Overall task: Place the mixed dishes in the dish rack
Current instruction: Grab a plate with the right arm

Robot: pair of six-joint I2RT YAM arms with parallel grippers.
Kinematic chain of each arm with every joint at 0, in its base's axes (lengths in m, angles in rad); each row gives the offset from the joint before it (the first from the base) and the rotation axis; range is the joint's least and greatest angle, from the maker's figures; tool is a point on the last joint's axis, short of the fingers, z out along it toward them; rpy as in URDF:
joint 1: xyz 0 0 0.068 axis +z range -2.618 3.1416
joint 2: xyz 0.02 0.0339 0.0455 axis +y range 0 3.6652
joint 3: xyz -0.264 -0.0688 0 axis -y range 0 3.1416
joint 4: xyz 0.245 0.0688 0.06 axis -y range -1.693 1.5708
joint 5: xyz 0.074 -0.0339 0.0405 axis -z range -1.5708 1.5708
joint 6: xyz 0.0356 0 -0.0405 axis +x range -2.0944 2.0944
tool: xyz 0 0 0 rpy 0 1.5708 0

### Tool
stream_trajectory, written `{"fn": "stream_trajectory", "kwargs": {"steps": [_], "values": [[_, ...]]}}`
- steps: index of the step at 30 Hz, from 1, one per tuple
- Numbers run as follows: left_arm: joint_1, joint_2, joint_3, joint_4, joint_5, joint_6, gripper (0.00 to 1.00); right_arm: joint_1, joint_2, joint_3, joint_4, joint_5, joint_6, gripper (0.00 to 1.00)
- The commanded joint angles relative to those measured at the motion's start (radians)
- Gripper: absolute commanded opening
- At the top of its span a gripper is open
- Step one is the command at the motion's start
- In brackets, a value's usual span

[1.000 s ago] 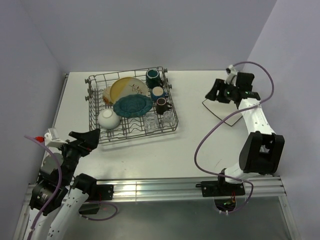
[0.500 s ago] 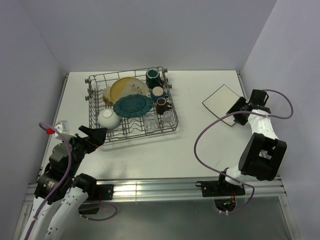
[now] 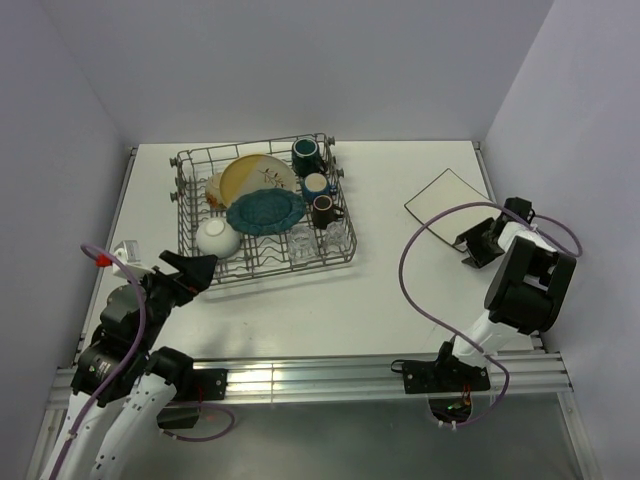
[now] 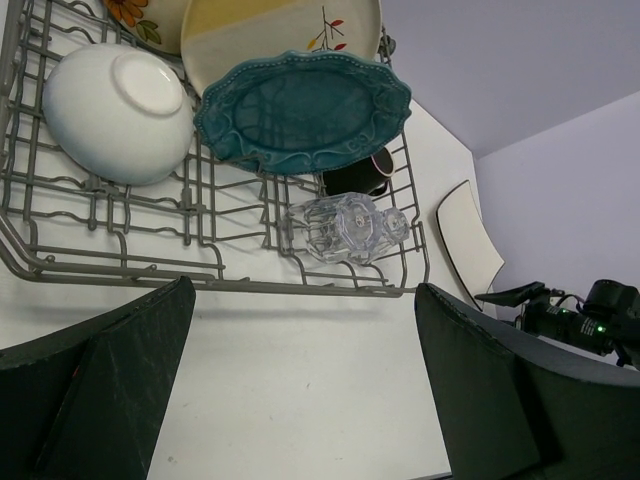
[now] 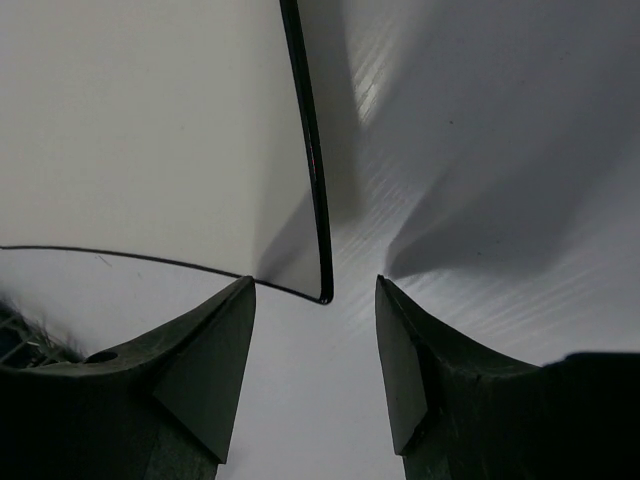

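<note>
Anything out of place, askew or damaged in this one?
Only the white square plate: it lies flat on the table right of the dish rack, the one dish not loaded. The right pincer stands open at its corner. Nothing spilled or broken shows.

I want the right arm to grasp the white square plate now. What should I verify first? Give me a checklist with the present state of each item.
1. White square plate lies flat on the table, outside the dish rack: ok.
2. Right gripper lined up with the plate's corner, which sits between its fingers: ok.
3. Jaws closed on the plate: not ok; there is a gap on both sides of the corner.
4. Slot free in the rack: cannot tell; bare tines show in front of the teal plate, but whether the square plate fits is unclear.
5. Left gripper open, empty, at the rack's front left, far from the plate: ok.
</note>
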Motion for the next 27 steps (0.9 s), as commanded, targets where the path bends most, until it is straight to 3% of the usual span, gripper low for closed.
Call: {"fn": "stream_trajectory", "kwargs": {"steps": [1,20,23,27], "values": [[0.000,0.021,0.014,0.048,0.018,-0.011,0.99,-0.004,0.039,-0.001,0.088,-0.023,0.094,0.58],[0.000,0.052,0.019,0.082,0.044,-0.036,0.97,-0.033,0.056,-0.073,0.197,-0.045,0.197,0.50],[0.000,0.052,0.023,0.079,0.041,-0.037,0.97,-0.033,0.061,-0.071,0.199,-0.043,0.197,0.43],[0.000,0.050,0.023,0.085,0.044,-0.037,0.97,-0.033,0.074,-0.073,0.212,-0.074,0.197,0.25]]}}
